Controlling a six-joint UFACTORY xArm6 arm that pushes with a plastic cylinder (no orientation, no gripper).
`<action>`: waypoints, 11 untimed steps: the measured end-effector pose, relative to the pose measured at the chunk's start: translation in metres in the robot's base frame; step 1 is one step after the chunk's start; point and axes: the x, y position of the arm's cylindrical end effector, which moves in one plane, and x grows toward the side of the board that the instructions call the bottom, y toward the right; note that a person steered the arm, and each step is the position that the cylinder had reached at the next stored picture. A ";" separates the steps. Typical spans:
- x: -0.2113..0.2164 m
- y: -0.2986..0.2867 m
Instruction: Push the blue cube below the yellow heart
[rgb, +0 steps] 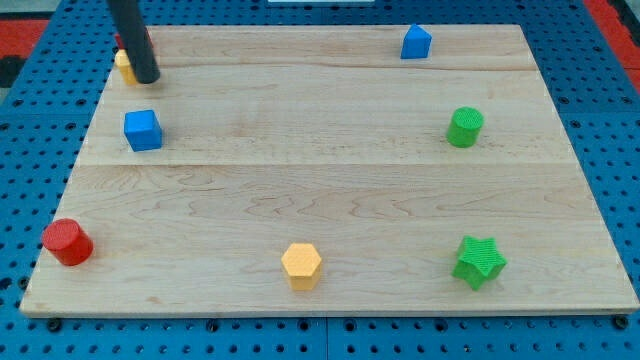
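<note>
The blue cube (143, 130) sits near the board's left edge, in the upper half. A yellow block (124, 66), mostly hidden by the rod, lies at the top left corner; its shape cannot be made out. A bit of red (119, 41) shows just above it behind the rod. My tip (147, 78) rests just right of the yellow block and above the blue cube, apart from the cube.
A second blue block (416, 42), house-shaped, sits at the top right. A green cylinder (464, 127) is at the right, a green star (479, 261) at the bottom right, a yellow hexagon (301, 266) at the bottom middle, a red cylinder (67, 242) at the bottom left.
</note>
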 end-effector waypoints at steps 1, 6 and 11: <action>0.003 -0.001; 0.093 -0.015; 0.083 -0.037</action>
